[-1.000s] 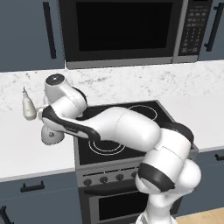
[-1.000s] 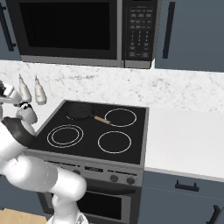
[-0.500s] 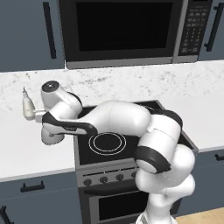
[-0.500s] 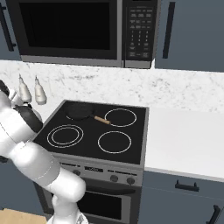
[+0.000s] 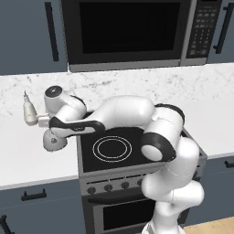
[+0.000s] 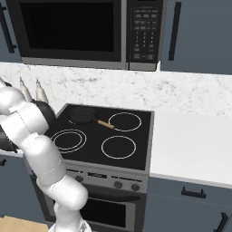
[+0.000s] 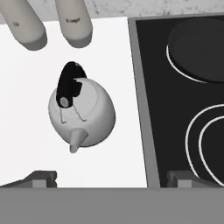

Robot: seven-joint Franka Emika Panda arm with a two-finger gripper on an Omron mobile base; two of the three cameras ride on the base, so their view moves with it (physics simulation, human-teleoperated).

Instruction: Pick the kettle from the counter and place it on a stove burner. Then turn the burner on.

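Observation:
The kettle [image 7: 83, 113], a squat silvery-grey dome with a black top handle and a short spout, stands on the white counter [image 7: 114, 65] just left of the stove's edge. My gripper [image 7: 111, 179] hangs above it, open, its fingertips spread wide and nothing between them; the kettle sits slightly left of the gap. From the left base view the kettle [image 5: 53, 141] peeks out under my hand. The stove burner [image 5: 112, 148] with two white rings is at the cooktop's front left, also seen as the burner [image 6: 69, 139] and the burner [image 7: 210, 140].
Two white bottles [image 7: 52, 24] stand on the counter behind the kettle, close to my hand. A dark pan [image 6: 84, 115] with a wooden handle sits on the back-left burner. The stove knobs [image 6: 118, 184] line the front panel. A microwave [image 5: 128, 32] hangs overhead.
The arm has folded and its elbow has swung toward the stove's middle, while the hand stays over the kettle at the left. The jaws have stayed open.

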